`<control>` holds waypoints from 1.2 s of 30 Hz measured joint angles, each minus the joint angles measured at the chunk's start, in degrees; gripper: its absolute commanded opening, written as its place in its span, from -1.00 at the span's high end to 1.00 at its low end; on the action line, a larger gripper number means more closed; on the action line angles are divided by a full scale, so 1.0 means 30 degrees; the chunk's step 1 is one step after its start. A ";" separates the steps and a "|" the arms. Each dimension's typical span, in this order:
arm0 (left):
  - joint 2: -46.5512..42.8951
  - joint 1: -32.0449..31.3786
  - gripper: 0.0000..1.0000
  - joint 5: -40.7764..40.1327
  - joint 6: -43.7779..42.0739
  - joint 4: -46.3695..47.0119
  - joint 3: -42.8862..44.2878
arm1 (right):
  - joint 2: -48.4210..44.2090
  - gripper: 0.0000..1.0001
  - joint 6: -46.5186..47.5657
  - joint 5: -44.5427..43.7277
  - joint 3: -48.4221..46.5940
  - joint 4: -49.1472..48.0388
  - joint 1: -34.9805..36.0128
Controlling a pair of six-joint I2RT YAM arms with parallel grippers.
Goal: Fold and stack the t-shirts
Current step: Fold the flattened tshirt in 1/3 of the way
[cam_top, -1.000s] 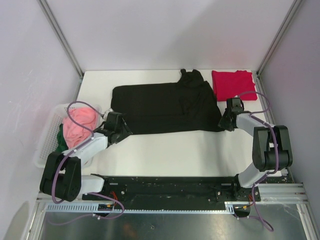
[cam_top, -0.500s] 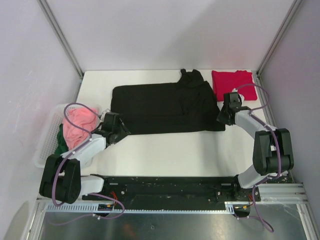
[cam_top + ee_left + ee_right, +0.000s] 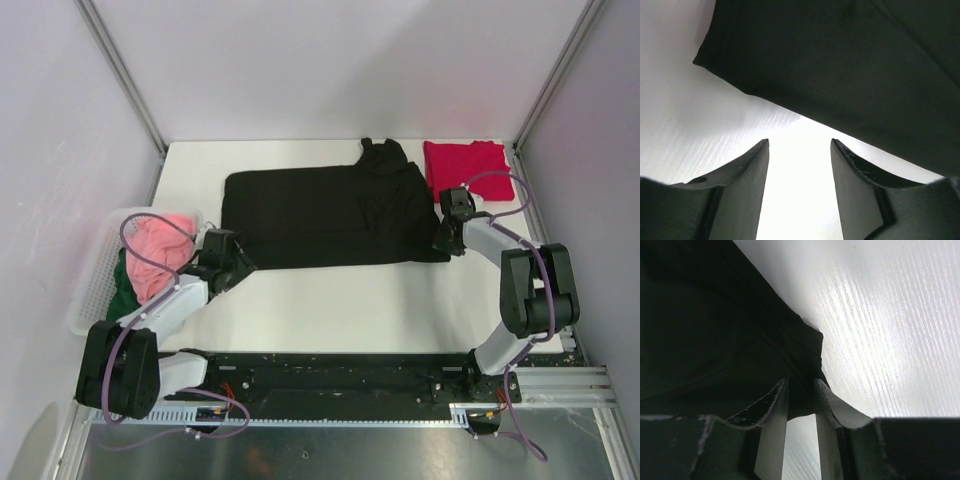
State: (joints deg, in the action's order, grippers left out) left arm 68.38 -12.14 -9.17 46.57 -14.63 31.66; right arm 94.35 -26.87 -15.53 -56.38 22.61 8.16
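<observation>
Jaws of the left gripper (image 3: 800,145) stand wide apart over the bare table (image 3: 340,295) with nothing between them. The near-left corner of the black shirt (image 3: 320,215) lies just beyond their tips. Jaws of the right gripper (image 3: 800,382) leave only a narrow gap, and the shirt's near-right corner reaches in between the tips; whether they pinch it cannot be told. The black shirt lies flat mid-table, its long axis running left to right, with a bunched lump sticking out at its far edge toward the right. A folded red shirt (image 3: 468,168) sits just beside it at the far right. At the left, a white basket (image 3: 95,270) holds a pink garment (image 3: 160,250) and a green garment (image 3: 122,285).
</observation>
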 measured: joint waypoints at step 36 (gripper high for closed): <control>-0.0641 0.0488 -0.22 -0.1056 0.1348 -0.0823 -0.0765 | 0.0459 0.24 -0.0080 0.0182 -0.1814 0.1588 -0.1559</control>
State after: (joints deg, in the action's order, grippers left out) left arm 66.46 -10.68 -12.34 50.61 -17.10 29.36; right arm 95.72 -27.11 -14.98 -61.82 27.38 3.49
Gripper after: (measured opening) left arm 0.608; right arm 0.376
